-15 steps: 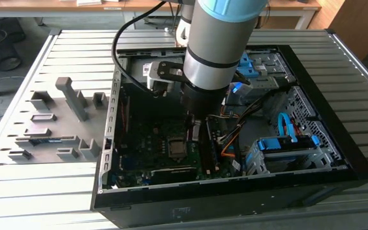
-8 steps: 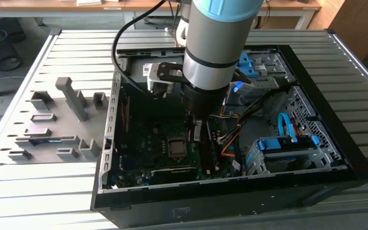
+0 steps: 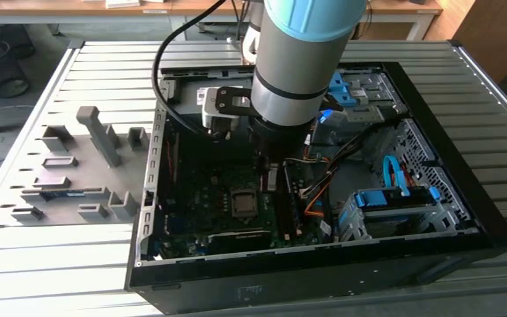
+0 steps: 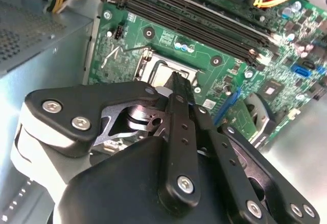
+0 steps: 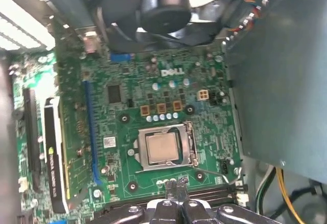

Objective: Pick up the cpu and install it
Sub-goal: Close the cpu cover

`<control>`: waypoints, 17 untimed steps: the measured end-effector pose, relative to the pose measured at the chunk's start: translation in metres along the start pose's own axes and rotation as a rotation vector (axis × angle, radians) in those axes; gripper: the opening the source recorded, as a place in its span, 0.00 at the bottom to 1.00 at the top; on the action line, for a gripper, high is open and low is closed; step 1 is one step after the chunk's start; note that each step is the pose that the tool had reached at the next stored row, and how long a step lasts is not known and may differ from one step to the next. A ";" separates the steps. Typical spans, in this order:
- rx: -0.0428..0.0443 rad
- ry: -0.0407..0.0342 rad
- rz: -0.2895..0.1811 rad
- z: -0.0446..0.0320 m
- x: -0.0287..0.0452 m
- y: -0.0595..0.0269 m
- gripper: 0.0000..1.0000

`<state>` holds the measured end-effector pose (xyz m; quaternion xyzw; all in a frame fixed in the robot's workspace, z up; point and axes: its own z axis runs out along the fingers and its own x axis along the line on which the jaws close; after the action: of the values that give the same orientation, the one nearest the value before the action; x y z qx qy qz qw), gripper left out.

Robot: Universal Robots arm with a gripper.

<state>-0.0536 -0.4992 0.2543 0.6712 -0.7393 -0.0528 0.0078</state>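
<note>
Looking at the first wrist view, the cpu (image 5: pixel 162 149) is already sitting in the socket (image 5: pixel 166 148) on the green motherboard (image 5: pixel 153 101), silver top up, square inside the metal frame. So my guess is the pick-up part is done and this is the tail end of the install. The socket's thin retention lever (image 5: pixel 209 172) looks like it's sticking out to the side rather than latched, though I can't say for sure.

The gripper (image 5: pixel 177 185) hangs just above the board, a bit off the socket on the RAM slot side, with its fingertips (image 5: pixel 181 183) pressed together and nothing held between them. In the second wrist view the fingers (image 4: pixel 180 88) look the same: closed up, empty, with the chip (image 4: pixel 171 73) peeking out just past them.

In the exterior view the arm (image 3: pixel 302 59) is reaching down into the open computer case (image 3: pixel 465 218), which lies on the slatted table (image 3: pixel 103 66), with the grey fixture blocks (image 3: pixel 77 172) on the exterior view's left.

If locking the socket is still part of the job, it'd call for a careful push with no sideways nudge on the chip.
</note>
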 end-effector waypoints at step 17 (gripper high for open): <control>-0.0100 0.0553 -0.209 0.0005 0.0001 -0.0001 0.10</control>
<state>-0.0536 -0.4993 0.2538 0.7459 -0.6644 -0.0385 0.0260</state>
